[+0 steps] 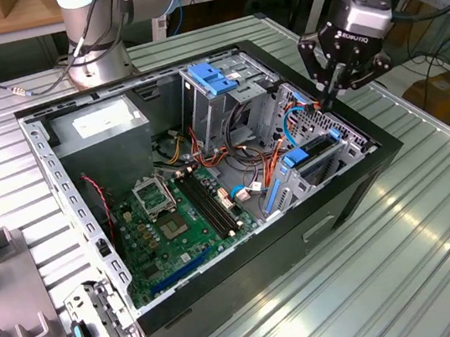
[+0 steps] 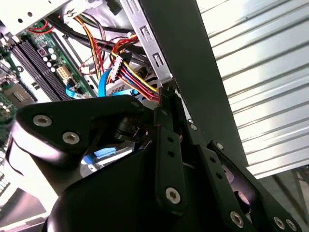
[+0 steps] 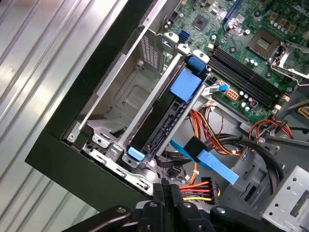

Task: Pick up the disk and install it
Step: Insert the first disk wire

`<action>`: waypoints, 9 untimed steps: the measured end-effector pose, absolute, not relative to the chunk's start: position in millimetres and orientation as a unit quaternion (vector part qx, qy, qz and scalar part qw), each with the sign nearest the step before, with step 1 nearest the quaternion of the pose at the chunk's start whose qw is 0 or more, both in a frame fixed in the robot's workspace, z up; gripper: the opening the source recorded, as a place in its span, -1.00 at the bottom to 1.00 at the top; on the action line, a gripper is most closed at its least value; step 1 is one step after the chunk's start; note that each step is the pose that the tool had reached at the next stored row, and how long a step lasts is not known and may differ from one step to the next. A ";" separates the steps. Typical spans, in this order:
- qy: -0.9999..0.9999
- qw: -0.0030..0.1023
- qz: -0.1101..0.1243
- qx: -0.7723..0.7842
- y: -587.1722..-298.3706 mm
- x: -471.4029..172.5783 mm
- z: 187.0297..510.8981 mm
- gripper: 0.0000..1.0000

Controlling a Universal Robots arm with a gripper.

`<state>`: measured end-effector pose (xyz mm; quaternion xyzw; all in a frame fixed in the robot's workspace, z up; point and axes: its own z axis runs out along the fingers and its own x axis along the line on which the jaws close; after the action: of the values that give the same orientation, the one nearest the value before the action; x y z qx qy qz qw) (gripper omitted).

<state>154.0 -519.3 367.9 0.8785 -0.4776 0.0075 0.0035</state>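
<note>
1. Black steel first, from the exterior view. The open computer case [image 1: 355, 191] lies on its side on the ribbed table [image 1: 441, 255], so every bay faces up and can be reached from above. The gripper [image 1: 328, 100] hangs just over the case's rim at the exterior view's right. Its jaws are nearly closed, with what looks like a cable connector between them. Right below it, what I take for the disk [image 1: 318, 154] stands on edge in the corner bay between blue clips. It looks seated, not carried. The grey power-supply box [image 1: 104, 123] and the drive cage [image 1: 214, 81] with its blue top sit well apart from it.

2. In the second wrist view the gripper [image 2: 166, 94] is nearly closed and not empty. Its tip is close to the case wall, beside a bundle of coloured wires [image 2: 133, 77] that are routed clear of the bay.

3. In the first wrist view the disk [image 3: 157, 125] shows as a dark slab slotted upright between metal rails. A blue latch [image 3: 186, 84] caps one end, probably to lock it in. The gripper [image 3: 165, 186], pinched nearly shut, is apart from it. A flat blue cable [image 3: 212, 162] lies loose nearby, and I can't tell whether it is plugged in.
</note>
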 end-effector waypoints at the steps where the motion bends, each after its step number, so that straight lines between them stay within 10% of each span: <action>1: -0.483 0.004 0.007 0.875 -519.3 154.0 367.9 -0.65; 9: -0.524 0.004 0.007 0.851 -519.3 154.0 367.8 -0.65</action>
<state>154.0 -519.3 367.8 0.8514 -0.5244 0.0072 0.0039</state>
